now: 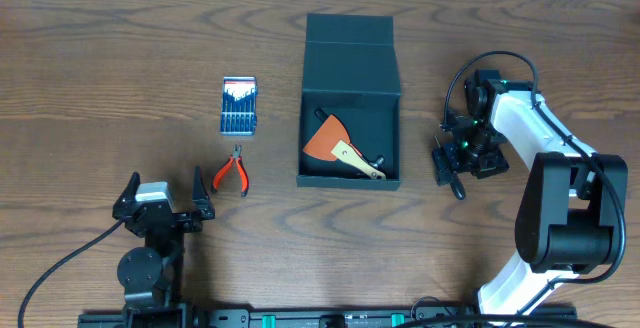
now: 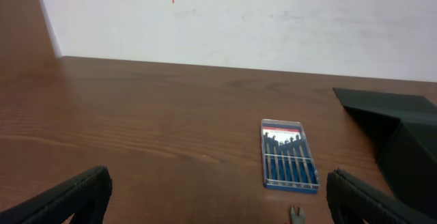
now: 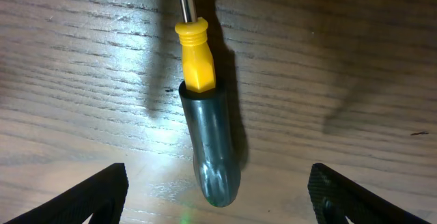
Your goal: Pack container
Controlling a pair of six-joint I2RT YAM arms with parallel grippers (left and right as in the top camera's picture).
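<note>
View from above of a brown wooden table (image 1: 100, 68) with two robot arms along its near edge. The container (image 1: 380, 118), a large dark box, sits at the centre of the table with its flap lid folded open toward the far edge. Inside it, an orange-bladed scraper (image 1: 328, 140) with a pale handle lies against the near wall. Left of the box, across a strip of bare wood, a small blue screwdriver-set case (image 1: 238, 105) lies flat. Red-handled pliers (image 1: 231, 173) lie just nearer than the case, apart from it. The left gripper (image 1: 164, 193) sits near the front left edge with its fingers spread wide and nothing between them; bare wood extends in front of it as far as the case. The right gripper (image 1: 449, 168) hangs low over the table just right of the box, clear of its wall. In the right wrist view its fingers stand wide apart on either side of a screwdriver (image 3: 205, 135) with a grey handle and yellow collar. The screwdriver lies flat on the wood, with open space on both sides of the handle.
</note>
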